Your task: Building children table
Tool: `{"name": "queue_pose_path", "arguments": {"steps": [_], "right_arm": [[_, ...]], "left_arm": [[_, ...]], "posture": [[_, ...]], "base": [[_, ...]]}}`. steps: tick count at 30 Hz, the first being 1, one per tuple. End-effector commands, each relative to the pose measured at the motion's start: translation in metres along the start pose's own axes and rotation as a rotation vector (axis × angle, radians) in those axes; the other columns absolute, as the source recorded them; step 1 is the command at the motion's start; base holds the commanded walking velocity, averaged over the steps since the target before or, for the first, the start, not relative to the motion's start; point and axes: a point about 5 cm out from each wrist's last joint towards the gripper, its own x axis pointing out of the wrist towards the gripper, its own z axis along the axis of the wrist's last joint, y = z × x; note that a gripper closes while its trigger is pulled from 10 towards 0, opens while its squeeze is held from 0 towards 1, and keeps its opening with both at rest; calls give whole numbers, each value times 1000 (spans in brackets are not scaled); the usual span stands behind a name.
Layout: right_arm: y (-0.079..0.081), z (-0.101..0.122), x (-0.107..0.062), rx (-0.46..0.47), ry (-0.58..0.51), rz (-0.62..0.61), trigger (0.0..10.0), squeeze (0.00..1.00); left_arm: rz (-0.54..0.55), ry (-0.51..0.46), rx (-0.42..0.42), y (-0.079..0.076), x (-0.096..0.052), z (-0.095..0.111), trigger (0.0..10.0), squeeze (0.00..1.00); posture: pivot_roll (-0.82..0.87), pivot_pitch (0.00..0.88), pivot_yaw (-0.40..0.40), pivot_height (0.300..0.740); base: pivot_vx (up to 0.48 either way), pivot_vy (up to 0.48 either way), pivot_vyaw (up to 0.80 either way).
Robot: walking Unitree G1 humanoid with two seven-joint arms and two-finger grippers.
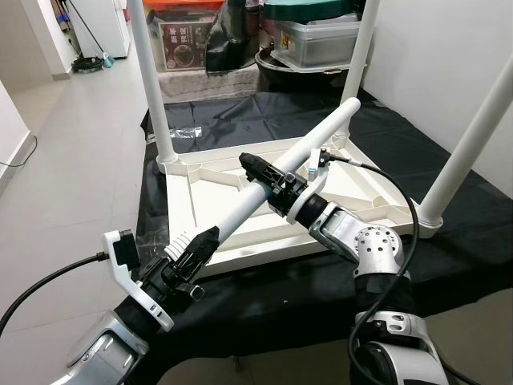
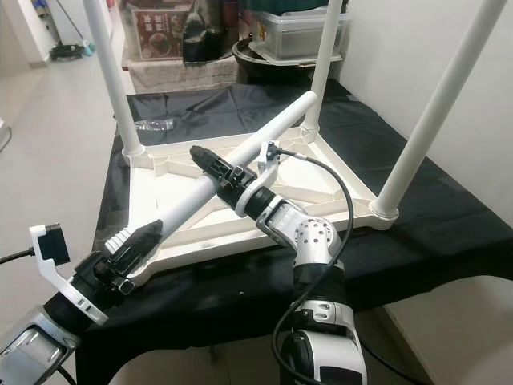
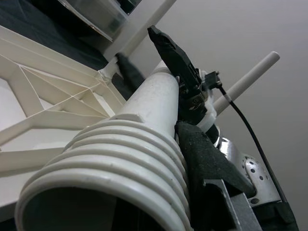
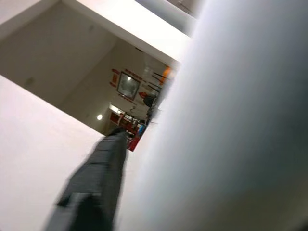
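The white plastic tabletop [image 1: 240, 200] lies upside down on a black sheet [image 1: 449, 208], its ribbed underside up, with three round legs already standing in their corners. The near-left corner [image 1: 172, 265] looks unfilled, so fitting the fourth leg seems the step in hand. That smooth tube, the loose leg [image 1: 280, 172], slants across the tabletop. The right gripper [image 1: 268, 178] is clamped around its middle; the left gripper [image 1: 196, 249] pinches the ridged, threaded near end. Next, that thread needs lining up with the socket.
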Motion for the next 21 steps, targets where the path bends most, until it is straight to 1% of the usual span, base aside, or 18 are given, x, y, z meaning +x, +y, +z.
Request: {"name": "queue_pose_path", "arguments": {"steps": [1, 3, 4, 6, 7, 12, 21], "right_arm": [[0, -4, 0, 10, 11, 0, 0, 0], [1, -4, 0, 13, 11, 4, 0, 0], [4, -4, -1, 0, 15, 24, 4353, 0], [4, -4, -1, 0, 15, 24, 4353, 0], [6, -5, -1, -6, 17, 40, 0, 0], [7, -5, -1, -9, 10, 48, 0, 0], [5, -7, -2, -5, 22, 37, 0, 0]], "left_arm": [[-36, 23, -10, -3, 1, -4, 10000, 0], [-33, 24, -11, -2, 1, -4, 10000, 0], [-31, 24, -10, -1, 1, -4, 10000, 0], [-31, 24, -10, -1, 1, -4, 10000, 0], [-30, 26, -9, -1, 1, -5, 10000, 0], [-26, 28, -10, -1, 2, -6, 10000, 0], [-6, 36, -18, 2, 1, -7, 10000, 0]], "posture": [[45, 39, -7, 740], [45, 42, -7, 740], [45, 42, -7, 740], [45, 42, -7, 740], [47, 42, -7, 740], [47, 42, -7, 740], [47, 42, -7, 740]], "base": [[0, 0, 0], [0, 0, 0], [0, 0, 0], [0, 0, 0], [0, 0, 0], [0, 0, 0], [0, 0, 0]]}}
